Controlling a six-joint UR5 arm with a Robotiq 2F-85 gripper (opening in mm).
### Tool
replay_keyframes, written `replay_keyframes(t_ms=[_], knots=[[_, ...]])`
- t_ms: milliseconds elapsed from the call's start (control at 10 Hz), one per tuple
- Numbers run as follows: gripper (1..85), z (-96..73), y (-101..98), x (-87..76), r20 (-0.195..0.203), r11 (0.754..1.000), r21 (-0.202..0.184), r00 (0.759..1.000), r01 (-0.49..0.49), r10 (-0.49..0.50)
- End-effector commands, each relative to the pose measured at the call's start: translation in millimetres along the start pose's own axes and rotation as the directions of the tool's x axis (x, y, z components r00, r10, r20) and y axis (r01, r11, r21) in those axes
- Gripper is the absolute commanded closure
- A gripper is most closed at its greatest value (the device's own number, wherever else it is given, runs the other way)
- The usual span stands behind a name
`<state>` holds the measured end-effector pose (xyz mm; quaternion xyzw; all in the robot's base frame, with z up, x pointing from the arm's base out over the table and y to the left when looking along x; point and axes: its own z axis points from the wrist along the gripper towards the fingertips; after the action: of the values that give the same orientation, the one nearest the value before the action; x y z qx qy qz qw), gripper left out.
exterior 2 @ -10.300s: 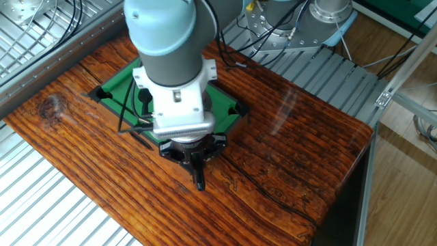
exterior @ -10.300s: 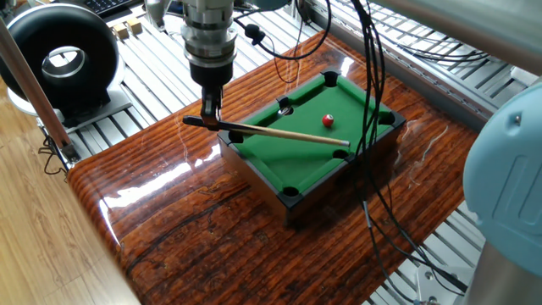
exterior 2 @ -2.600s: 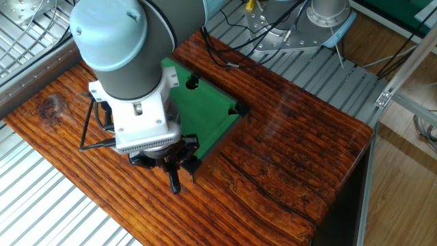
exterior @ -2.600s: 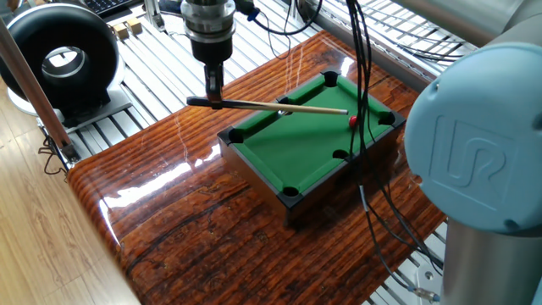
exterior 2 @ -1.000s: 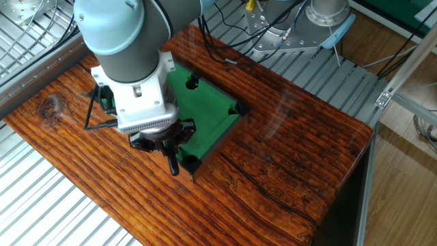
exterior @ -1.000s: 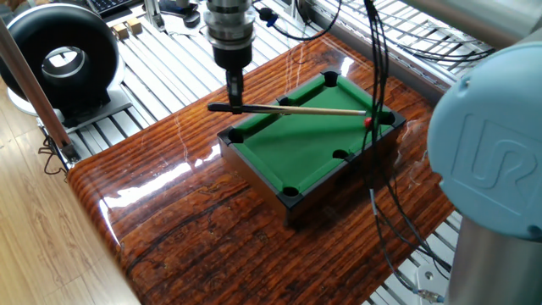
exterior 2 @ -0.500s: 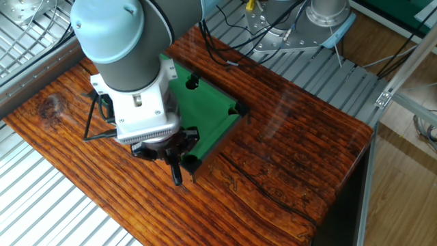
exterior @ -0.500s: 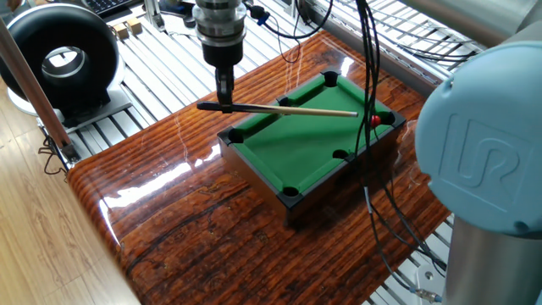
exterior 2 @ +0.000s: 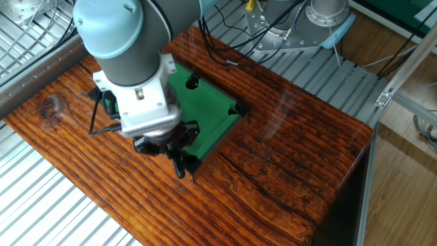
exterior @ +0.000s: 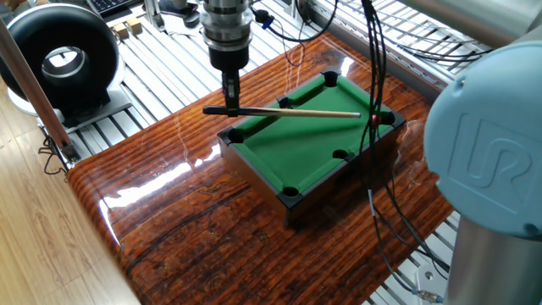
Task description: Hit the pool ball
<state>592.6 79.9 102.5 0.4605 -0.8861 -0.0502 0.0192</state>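
A small pool table (exterior: 305,148) with green felt and black pockets stands on the wooden tabletop. The pool ball (exterior: 373,121), tiny and red, lies at the table's right corner pocket, partly behind hanging cables. My gripper (exterior: 230,103) hangs over the table's left end, shut on the dark butt of a wooden cue stick (exterior: 296,112). The cue lies level above the felt, and its tip points at the ball from a short gap away. In the other fixed view my gripper (exterior 2: 179,166) and arm cover much of the pool table (exterior 2: 212,109), and the ball is hidden.
Black cables (exterior: 373,76) hang down across the right end of the pool table. A black round device (exterior: 59,59) stands at the far left on the aluminium frame. The arm's large blue-grey joint (exterior: 487,161) fills the right foreground. The wooden tabletop (exterior: 186,220) surrounds the pool table.
Over the last second the gripper and cue drew back to the left, then moved a little to the right again. The red ball stays by the right corner pocket.
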Motion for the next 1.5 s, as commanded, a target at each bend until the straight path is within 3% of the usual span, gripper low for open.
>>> replay_keyframes(t_ms=[0, 200, 400, 500, 1000, 1100, 1200, 1300, 1400], knots=[[84.7, 1.0, 10.0, 14.9, 0.003, 0.999, -0.037, 1.000, 0.012, -0.012], [84.7, 0.6, 11.2, 19.6, -0.008, 0.999, -0.040, 1.000, 0.014, -0.014], [84.7, -2.7, 4.1, 41.3, -0.090, 0.999, -0.014, 0.995, 0.038, -0.039], [84.7, -5.0, 4.9, 38.8, -0.090, 0.999, -0.017, 0.995, 0.038, -0.039], [84.7, -18.5, 3.4, 9.0, -0.073, 1.000, -0.022, 0.997, 0.019, -0.020], [84.7, -17.6, 2.2, -5.1, -0.050, 1.000, -0.016, 0.999, 0.003, -0.004], [84.7, -16.1, 0.4, -9.8, -0.044, 1.000, -0.008, 0.999, 0.006, -0.007], [84.7, -13.6, -9.6, -13.9, -0.033, 0.999, 0.025, 0.999, 0.022, -0.021], [84.7, -10.5, -13.4, -21.5, -0.014, 0.999, 0.023, 0.999, 0.031, -0.031]])
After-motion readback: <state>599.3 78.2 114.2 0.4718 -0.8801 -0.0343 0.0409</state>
